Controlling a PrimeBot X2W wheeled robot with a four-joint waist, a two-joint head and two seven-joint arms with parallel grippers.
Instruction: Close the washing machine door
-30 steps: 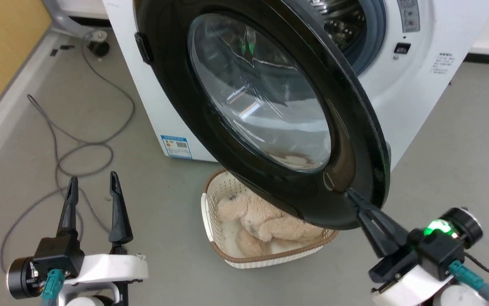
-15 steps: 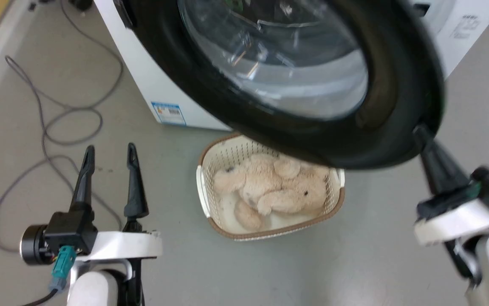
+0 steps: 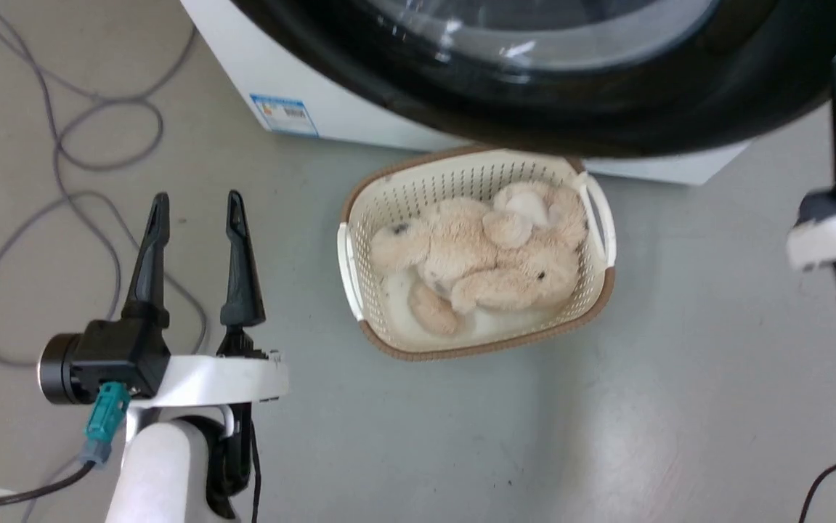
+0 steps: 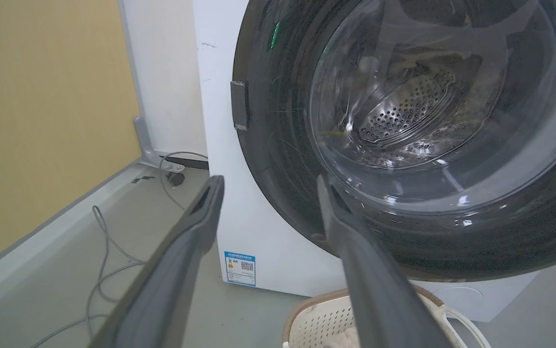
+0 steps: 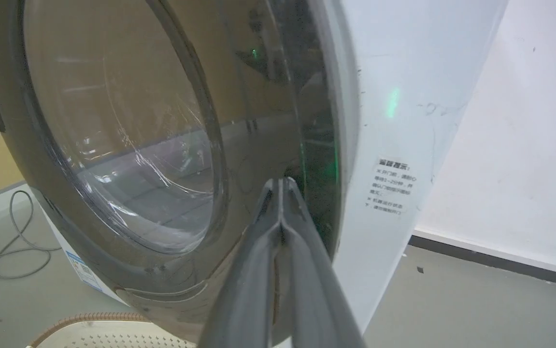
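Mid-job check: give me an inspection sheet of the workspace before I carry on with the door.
Surface: grey floor, smooth.
Job's things: washing machine door stands partly open, away from the washing machine front; not latched.
Clutter: cream basket holding a plush toy, below the door.
Grippers: left gripper open, empty; right gripper shut, tips at the door's black rim.
Cables: grey cable looped on the floor.
Surroundings: yellow wall, white wall.

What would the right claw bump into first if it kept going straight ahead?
The washing machine door, on its black rim; the right claw seems almost touching it, though depth is unclear.
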